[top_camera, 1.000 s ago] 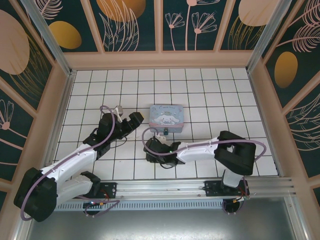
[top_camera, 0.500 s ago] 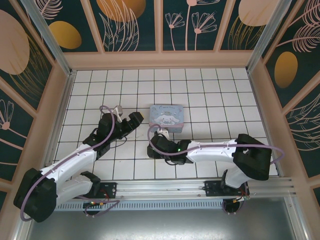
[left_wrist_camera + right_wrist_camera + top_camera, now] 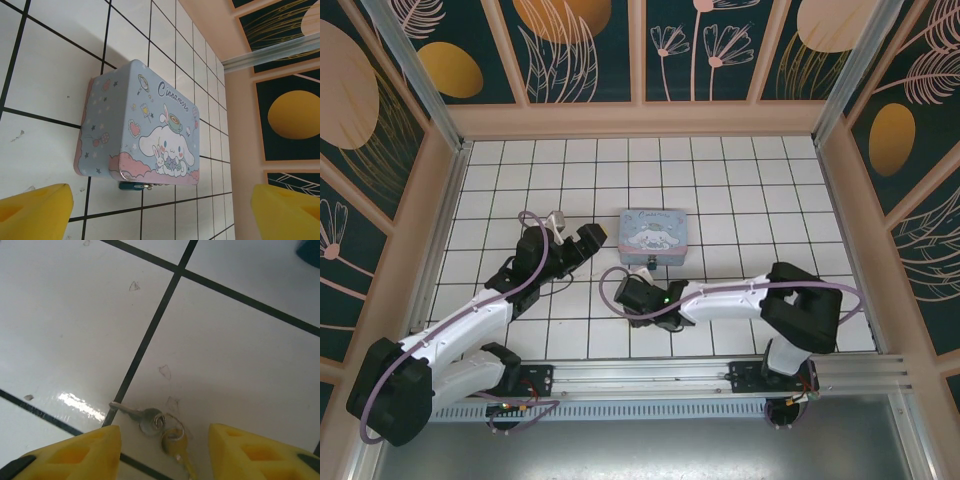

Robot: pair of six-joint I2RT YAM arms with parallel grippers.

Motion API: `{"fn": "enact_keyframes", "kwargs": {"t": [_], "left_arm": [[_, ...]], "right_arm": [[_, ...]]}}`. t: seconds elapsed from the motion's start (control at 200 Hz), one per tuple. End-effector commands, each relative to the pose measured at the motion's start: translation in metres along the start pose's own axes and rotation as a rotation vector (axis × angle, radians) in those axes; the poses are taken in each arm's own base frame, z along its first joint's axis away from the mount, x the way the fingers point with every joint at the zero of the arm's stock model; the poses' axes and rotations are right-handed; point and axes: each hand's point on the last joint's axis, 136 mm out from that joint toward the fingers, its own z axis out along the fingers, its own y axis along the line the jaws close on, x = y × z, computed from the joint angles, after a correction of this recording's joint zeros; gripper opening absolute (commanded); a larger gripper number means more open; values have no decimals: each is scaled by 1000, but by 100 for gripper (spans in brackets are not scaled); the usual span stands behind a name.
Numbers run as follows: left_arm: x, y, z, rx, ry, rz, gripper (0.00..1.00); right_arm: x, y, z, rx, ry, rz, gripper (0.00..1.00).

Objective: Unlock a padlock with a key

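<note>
The padlock [image 3: 131,186] is tiny, with a teal-blue body and a small metal shackle. It hangs from the clasp on the near side of the pale blue cartoon tin [image 3: 150,120], and from above the padlock [image 3: 650,263] sits just below that tin [image 3: 655,236]. A silver key [image 3: 142,417] lies flat on a white tile, joined by a ring to a gold key [image 3: 176,444]. My right gripper [image 3: 165,457] hangs open straight above them, one yellow finger [image 3: 75,452] on each side, touching neither. My left gripper [image 3: 160,215] is open wide, facing the tin with nothing between its fingers.
From above, the right gripper [image 3: 626,296] is low over the floor just left of and below the tin, and the left gripper [image 3: 578,243] is to the tin's left. Wooden walls [image 3: 640,118] ring the tiled floor. Open tiles lie behind and right of the tin.
The right arm's elbow swung out to the right and came back left, while its gripper stayed over the same spot near the tin. The left arm has not moved.
</note>
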Motion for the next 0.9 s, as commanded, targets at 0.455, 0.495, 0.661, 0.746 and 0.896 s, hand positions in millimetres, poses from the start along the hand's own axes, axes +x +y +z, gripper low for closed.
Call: {"fn": "enact_keyframes", "kwargs": {"t": [0.455, 0.495, 0.661, 0.746, 0.896], "left_arm": [[-12, -16, -3, 29, -27, 3, 92], [-12, -17, -3, 31, -28, 4, 92], [-12, -16, -1, 29, -25, 1, 92], [-12, -16, -1, 31, -23, 0, 92], [-12, -17, -2, 32, -24, -1, 92]], "right_arm": [[23, -19, 17, 109, 105, -107, 39], [24, -20, 16, 105, 105, -101, 37], [28, -22, 14, 94, 106, -88, 29], [31, -22, 16, 94, 117, -89, 23], [40, -23, 22, 85, 139, -85, 9]]}}
